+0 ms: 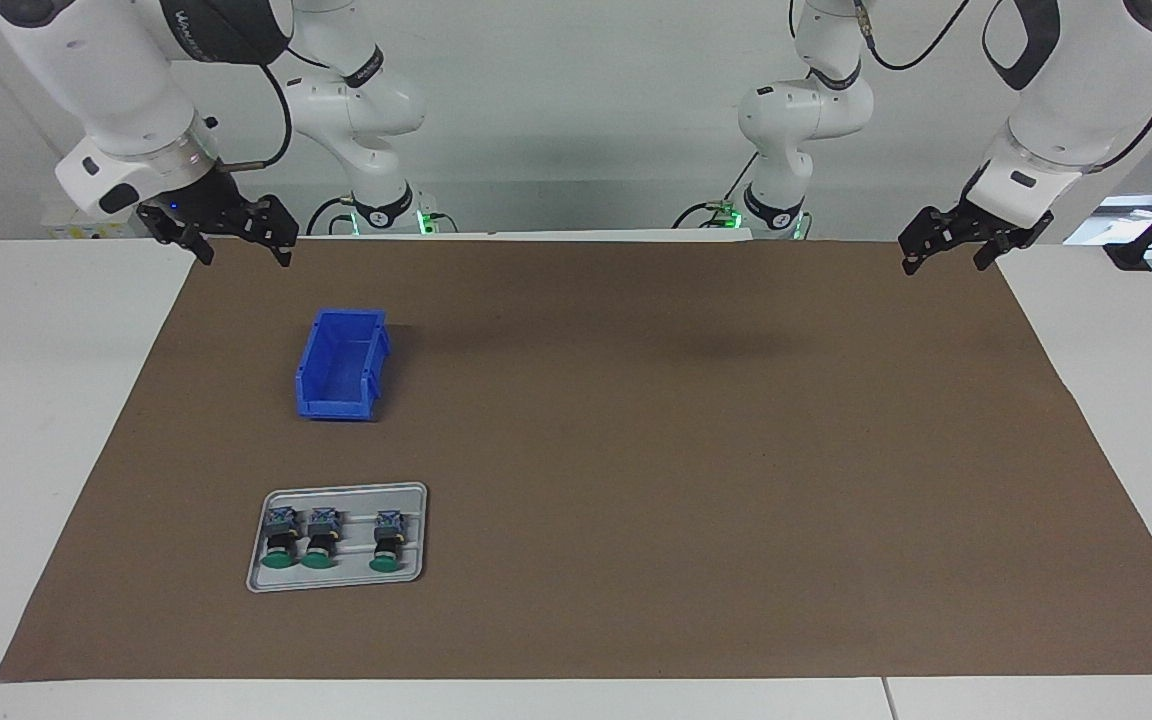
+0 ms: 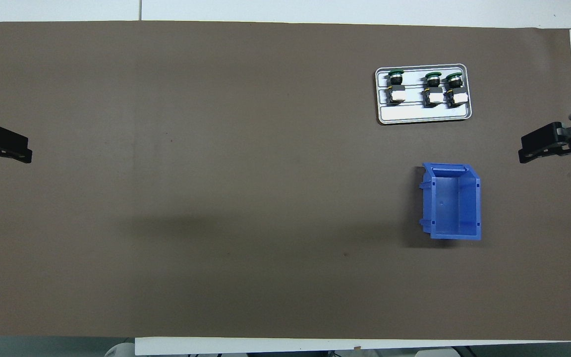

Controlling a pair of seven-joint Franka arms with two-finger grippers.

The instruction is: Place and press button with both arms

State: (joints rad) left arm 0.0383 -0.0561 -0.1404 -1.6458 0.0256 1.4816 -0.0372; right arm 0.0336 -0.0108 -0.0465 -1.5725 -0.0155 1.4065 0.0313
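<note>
Buttons: three identical green-capped buttons lie on their sides in a row on a grey tray (image 1: 414,497), caps pointing away from the robots, at the table edge farthest from them, toward the right arm's end.
Single button: one button (image 1: 387,541) lies apart from the other two, on the side toward the table's middle, with bare tray around it.
Paired buttons: the middle button (image 1: 320,538) and the end button (image 1: 280,537) lie just beside each other, with almost no gap between them.
Bin: a blue bin (image 1: 341,365) stands open and empty on the brown mat (image 1: 686,450), nearer to the robots than the tray and well apart from it.
Right claw: the right gripper (image 1: 236,238) hangs in the air over the mat's edge at its own end of the table, fingers spread wide, holding nothing.
Left claw: the left gripper (image 1: 948,247) hangs over the mat's opposite edge, fingers also wide and empty; this arm waits.
Step in hand: nothing is picked up yet, so the job looks to be at its very start, with a first reach toward the tray.
How to do it well: the right arm is the closer one to the tray. The single button seems the easiest pick, since fingers can come down on either side of its body without nudging a neighbour. Gripping the block body rather than the round cap should keep it from rolling.
Risk: a grab at the paired buttons could knock one off its groove.
</note>
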